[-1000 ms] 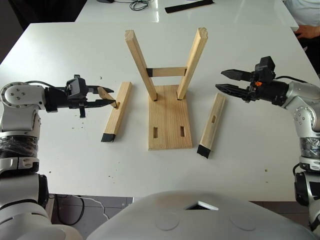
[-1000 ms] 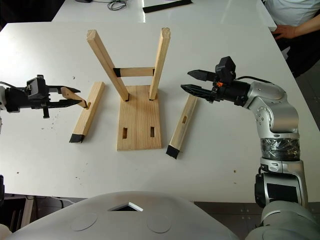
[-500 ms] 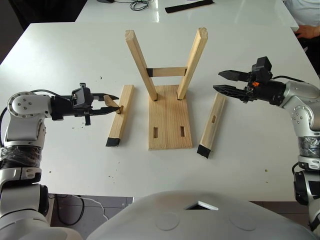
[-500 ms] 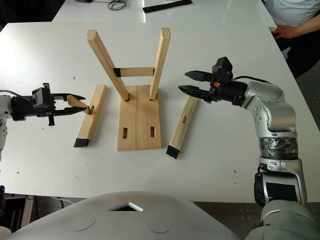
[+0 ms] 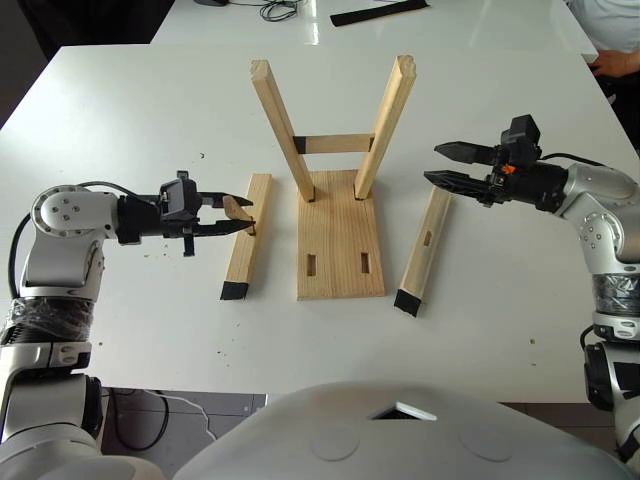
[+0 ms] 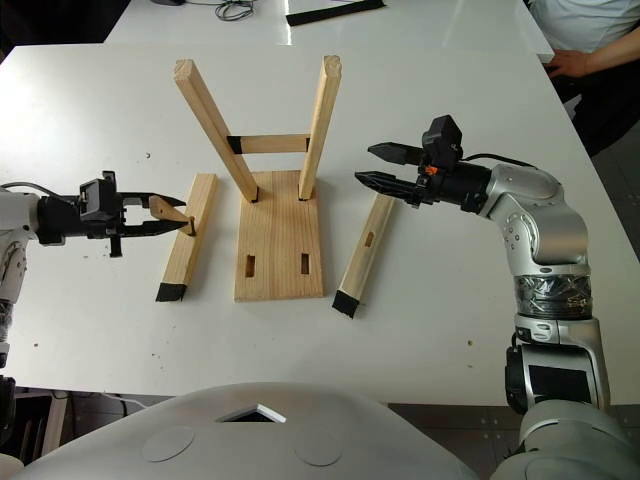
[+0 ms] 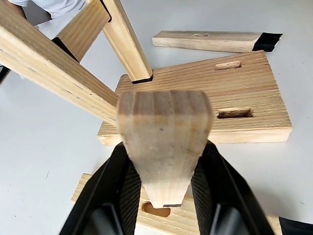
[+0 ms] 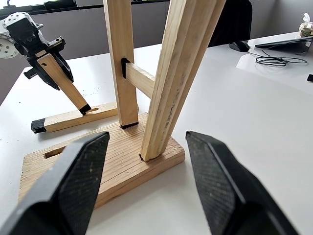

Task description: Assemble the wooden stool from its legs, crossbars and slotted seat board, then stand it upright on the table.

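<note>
The white worktop is carrying the stool parts, its near edge running at 6 o'clock well apart from them. The slotted seat board, pale wood with a ribbed grain, is lying flat at the centre. At its 12 o'clock end the left standing leg and the right standing leg, both square-section sticks, are rising out of slots, with a thin fitted crossbar joining them partway up. Two rectangular slots nearer the board's 6 o'clock end are lying open. At 9 o'clock of the board the left loose leg is lying flat, black-tipped at its near end, with a narrow strip of worktop showing between it and the board. The left claw is gripping a short loose crossbar with a tapered shape, whose dark tip is meeting that leg at its oval mortise; whether it is seated there I cannot tell. At 3 o'clock the right loose leg is lying slightly angled, apart from the board. The right claw is hovering above that leg's far end, spread wide and gripping nothing, just beside the right standing leg.
</note>
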{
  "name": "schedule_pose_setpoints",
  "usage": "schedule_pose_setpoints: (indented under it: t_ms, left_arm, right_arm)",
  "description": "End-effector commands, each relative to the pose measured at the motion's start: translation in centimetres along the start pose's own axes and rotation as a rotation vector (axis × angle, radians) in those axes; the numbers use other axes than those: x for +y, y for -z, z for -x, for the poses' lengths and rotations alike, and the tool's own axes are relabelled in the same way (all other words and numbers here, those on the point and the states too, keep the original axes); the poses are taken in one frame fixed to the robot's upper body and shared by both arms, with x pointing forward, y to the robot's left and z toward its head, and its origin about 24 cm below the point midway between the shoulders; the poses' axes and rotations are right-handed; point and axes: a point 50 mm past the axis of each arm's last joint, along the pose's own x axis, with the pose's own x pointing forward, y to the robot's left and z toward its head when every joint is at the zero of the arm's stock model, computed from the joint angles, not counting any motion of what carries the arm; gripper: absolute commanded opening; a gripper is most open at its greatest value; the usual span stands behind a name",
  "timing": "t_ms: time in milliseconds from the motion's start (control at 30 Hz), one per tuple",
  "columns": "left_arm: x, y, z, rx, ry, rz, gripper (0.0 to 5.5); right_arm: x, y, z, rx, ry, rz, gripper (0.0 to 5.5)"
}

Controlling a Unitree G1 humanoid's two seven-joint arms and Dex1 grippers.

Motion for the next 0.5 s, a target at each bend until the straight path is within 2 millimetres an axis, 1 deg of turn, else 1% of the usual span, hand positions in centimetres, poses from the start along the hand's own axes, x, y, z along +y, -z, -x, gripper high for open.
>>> schedule_pose_setpoints:
  t_ms: [33,133,267,500]
  left_arm:
    - [0.29,0.03,0.28,0.012,0.003,0.006,1.31]
    - [1.22,-0.20,1.06,0.042,0.000,-0.016,1.31]
    - [1.06,0.25,0.83,0.076,0.076,-0.022,1.31]
    - [0.88,0.66,0.60,0.077,0.083,-0.024,1.31]
  right_arm:
    - [-0.01,0.00,-0.06,0.007,-0.002,-0.004,2.88]
    - [0.05,0.14,0.02,0.007,0.003,-0.009,2.88]
    - [0.25,0.34,-0.28,0.006,-0.001,-0.013,2.88]
    - [0.50,0.72,-0.39,0.014,-0.016,-0.025,2.88]
